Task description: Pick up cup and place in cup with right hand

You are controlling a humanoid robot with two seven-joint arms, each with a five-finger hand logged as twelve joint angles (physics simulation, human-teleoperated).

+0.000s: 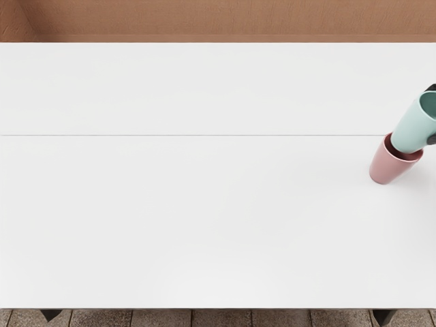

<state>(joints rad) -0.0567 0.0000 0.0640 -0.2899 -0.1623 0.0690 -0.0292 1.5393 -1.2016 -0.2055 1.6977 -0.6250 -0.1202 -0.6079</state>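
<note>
Mint-green and held near the right edge of a white table (204, 218), a cup (411, 128) meets the mouth of a pink cup (389, 165) in the grasp of the robot's right hand (432, 139). Dark portions of the hand show on two sides of the mint-green cup, one by its rim and another lower along its wall; the rest lies beyond the frame. The held cup's open end points up and to the right, its base overlapping the opening of the pink cup. How far inside the base sits cannot be told from this angle. The pink cup rests on the tabletop, its mouth up, with part of its darker interior visible around the upper cup's base. A thin seam (204, 135) runs across the white surface. Behind the table stands a reddish-brown wall (218, 17); brownish floor tiles (221, 318) line the foreground, where dark table legs (383, 317) peek out below the near edge.
</note>
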